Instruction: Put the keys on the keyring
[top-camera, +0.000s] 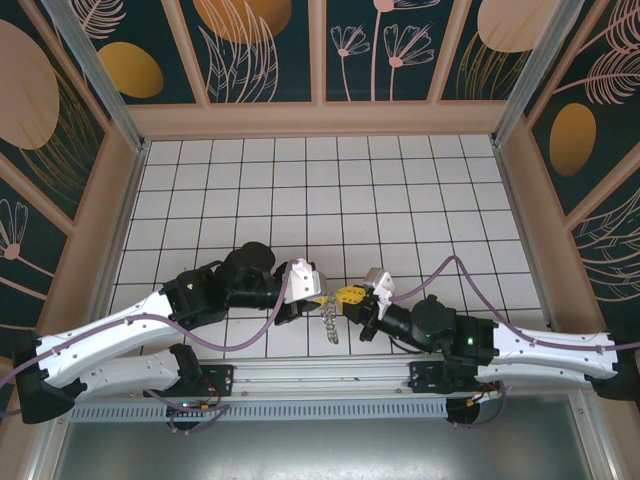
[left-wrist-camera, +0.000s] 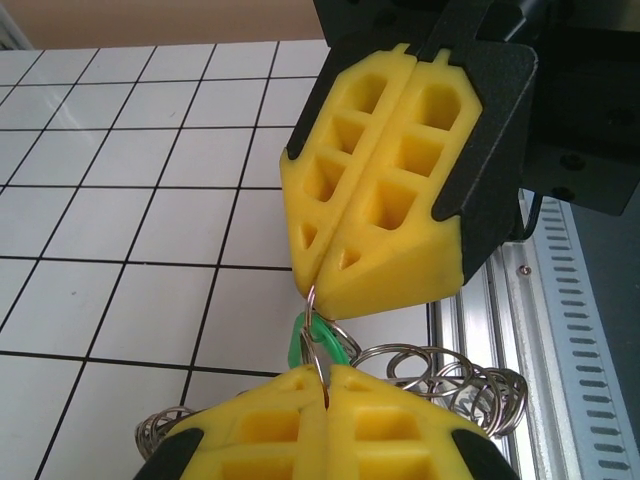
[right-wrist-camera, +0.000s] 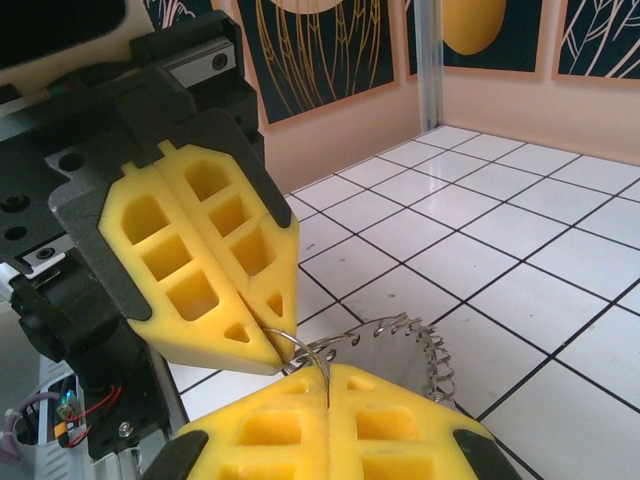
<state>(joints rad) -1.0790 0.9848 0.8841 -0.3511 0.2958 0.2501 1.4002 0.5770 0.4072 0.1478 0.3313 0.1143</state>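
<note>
My left gripper and right gripper meet tip to tip well above the tiled floor near the front edge. Both are shut on one thin wire ring at the top of the keyring. In the left wrist view my left gripper pinches that ring from below, and the right one's yellow fingers pinch it from above. The small green loop hangs around the ring between the two sets of tips. The rest of the keyring, a chain of metal loops, trails below. My right gripper clamps the ring.
White tiles stretch away behind the grippers to the beige walls. A metal rail runs along the near edge well below both wrists. Purple cables loop off each arm.
</note>
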